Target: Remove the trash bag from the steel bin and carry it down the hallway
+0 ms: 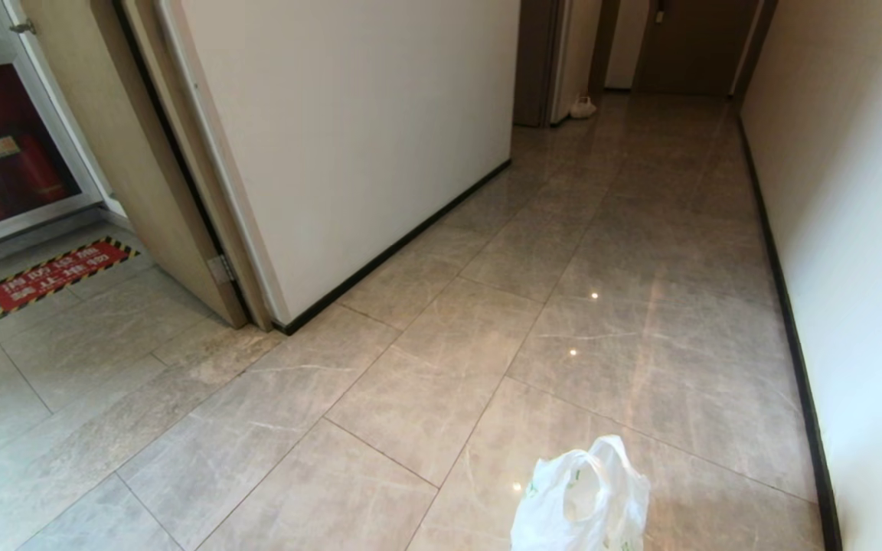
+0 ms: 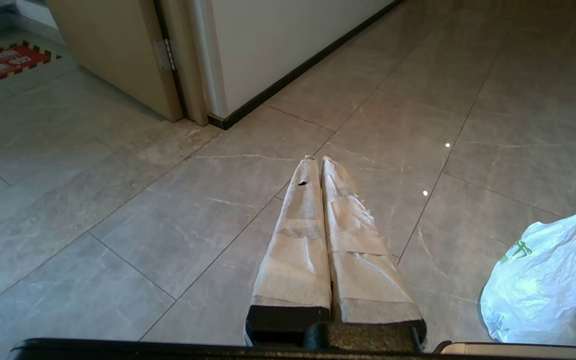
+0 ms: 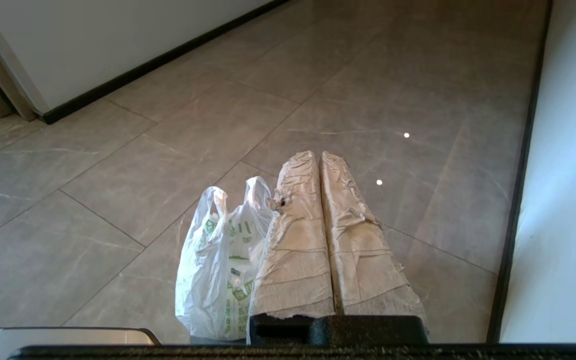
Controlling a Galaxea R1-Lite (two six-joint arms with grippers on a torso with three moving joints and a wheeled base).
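Head view gives me one trash bag [image 1: 580, 501], thin crinkly white plastic, standing on the hallway's [image 1: 640, 252] glossy marbled tiles. Two tools: left tool [image 2: 316, 161] clenched, empty; right tool [image 3: 316, 155] clenched beside the bag, holding nothing.

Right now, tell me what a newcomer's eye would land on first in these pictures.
The white trash bag stands out, sitting on the glossy tiled hallway floor close in front of the robot, handles up. Next comes the red floor sign with yellow-black striped border at far left, below a cabinet holding red extinguishers. Both the left gripper and right gripper have jaws shut, holding nothing.
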